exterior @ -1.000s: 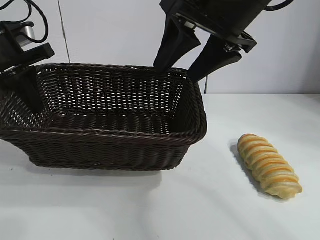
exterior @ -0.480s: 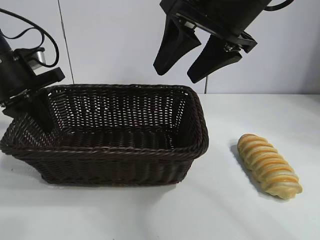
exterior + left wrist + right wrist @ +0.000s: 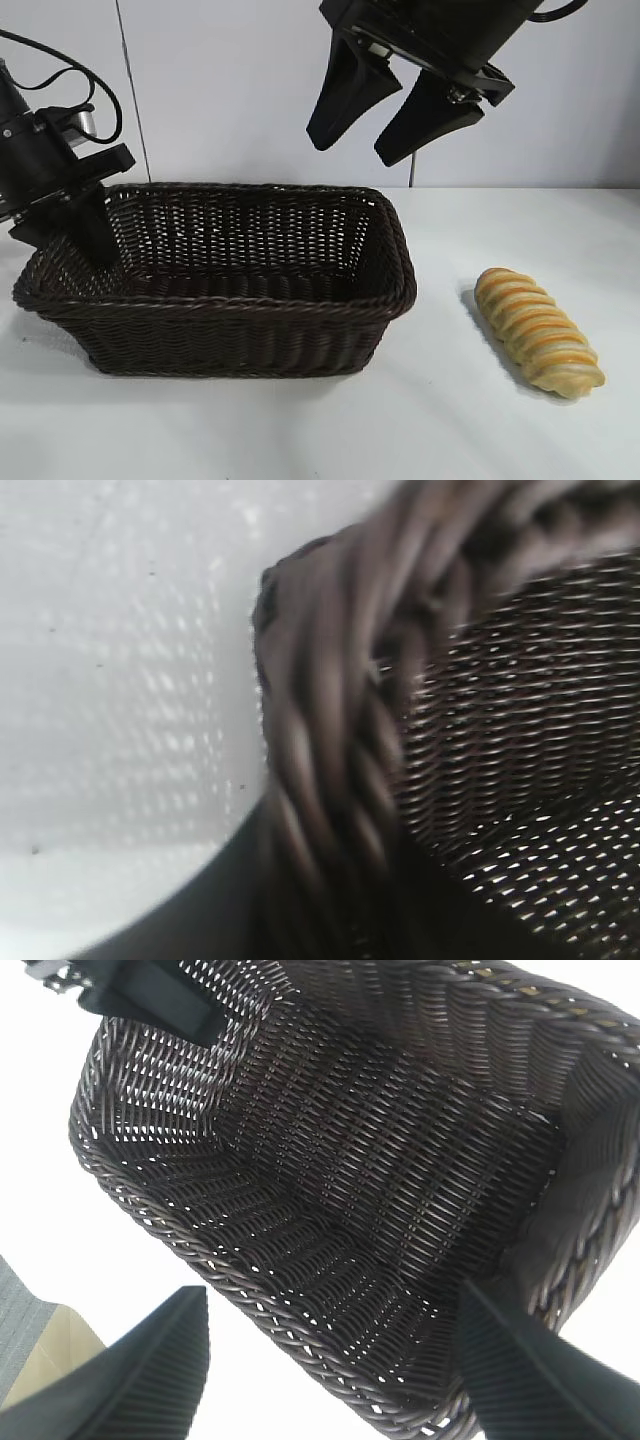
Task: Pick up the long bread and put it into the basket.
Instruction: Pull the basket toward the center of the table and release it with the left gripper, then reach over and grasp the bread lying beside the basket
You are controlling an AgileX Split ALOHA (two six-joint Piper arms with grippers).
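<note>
The left pincer (image 3: pixel 85 235) is at the basket (image 3: pixel 230 330), on its left end wall, one finger (image 3: pixel 88 230) inside the rim. I cannot tell if its fingers are apart or together; it seems placed there to set the basket straight for loading. The basket sits flat and empty, directly under the right pincer (image 3: pixel 362 140), which hangs high with fingers apart and holds nothing, so it looks ready to go for a grasp. The bread (image 3: pixel 538 332) lies on the table (image 3: pixel 450 430), low and to the right of that pincer, well apart from the basket.
</note>
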